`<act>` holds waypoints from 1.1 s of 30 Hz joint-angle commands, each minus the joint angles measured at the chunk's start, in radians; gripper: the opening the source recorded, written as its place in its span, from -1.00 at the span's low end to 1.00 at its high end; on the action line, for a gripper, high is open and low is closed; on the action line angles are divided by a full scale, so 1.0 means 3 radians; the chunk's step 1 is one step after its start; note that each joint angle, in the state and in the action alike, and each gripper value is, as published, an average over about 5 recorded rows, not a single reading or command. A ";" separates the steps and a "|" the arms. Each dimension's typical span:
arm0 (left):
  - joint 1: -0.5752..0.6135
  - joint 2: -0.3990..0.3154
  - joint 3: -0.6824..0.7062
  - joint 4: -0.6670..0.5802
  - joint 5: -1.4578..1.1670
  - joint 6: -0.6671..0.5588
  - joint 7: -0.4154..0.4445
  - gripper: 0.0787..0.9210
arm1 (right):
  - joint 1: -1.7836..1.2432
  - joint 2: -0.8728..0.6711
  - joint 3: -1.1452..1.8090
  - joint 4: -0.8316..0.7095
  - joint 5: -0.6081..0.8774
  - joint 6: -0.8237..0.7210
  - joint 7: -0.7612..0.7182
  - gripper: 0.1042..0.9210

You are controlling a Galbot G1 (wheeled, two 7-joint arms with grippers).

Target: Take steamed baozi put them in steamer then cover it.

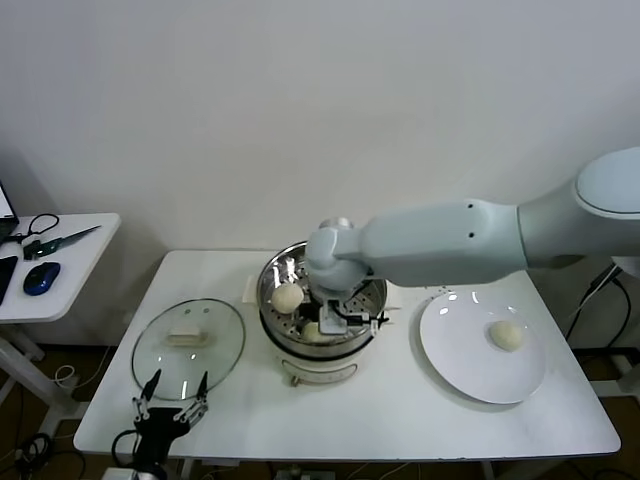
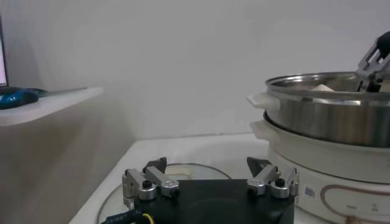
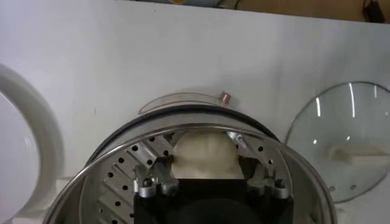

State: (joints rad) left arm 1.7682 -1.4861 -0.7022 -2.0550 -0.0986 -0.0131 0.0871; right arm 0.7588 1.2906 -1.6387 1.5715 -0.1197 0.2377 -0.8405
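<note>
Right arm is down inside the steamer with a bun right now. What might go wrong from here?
The right end effector straddles a baozi low inside the steamer; lifting out may drag the bun or clip the rim. One baozi remains on the plate, and another reach could bump those already loaded.

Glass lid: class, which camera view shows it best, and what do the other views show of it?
The head view: the whole glass lid lies flat on the table, handle visible. The right wrist view shows most of it, cut by the picture's edge. The left wrist view catches its far part, with the handle, behind and between the claws.
</note>
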 commanded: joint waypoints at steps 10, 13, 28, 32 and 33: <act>0.0000 -0.0005 0.0009 -0.0031 -0.0005 0.0001 0.0001 0.77 | 0.1127 -0.1232 -0.0506 -0.0606 0.1740 -0.0283 -0.0811 0.76; -0.0006 -0.0002 0.0013 -0.0039 -0.0009 0.0001 0.0001 0.77 | 0.1167 -0.1737 -0.0716 -0.0735 0.1988 -0.0552 -0.0870 0.76; -0.0051 -0.0008 0.0065 -0.0013 0.0005 0.0013 0.0014 0.77 | -0.1349 -0.3094 0.1185 -0.1316 0.1036 -0.0749 -0.0692 0.76; -0.0051 -0.0023 0.0062 -0.0004 0.0029 0.0021 0.0023 0.77 | -0.1878 -0.2958 0.1725 -0.1606 0.0912 -0.0622 -0.0655 0.76; -0.0050 -0.0027 0.0060 -0.0003 0.0033 0.0022 0.0025 0.77 | -0.1954 -0.2913 0.1802 -0.1676 0.0890 -0.0604 -0.0651 0.76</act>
State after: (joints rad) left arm 1.7549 -1.4946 -0.6863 -2.0549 -0.0887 -0.0068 0.0953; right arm 0.5948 0.5339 -1.4809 1.2328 0.2238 0.0519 -1.0343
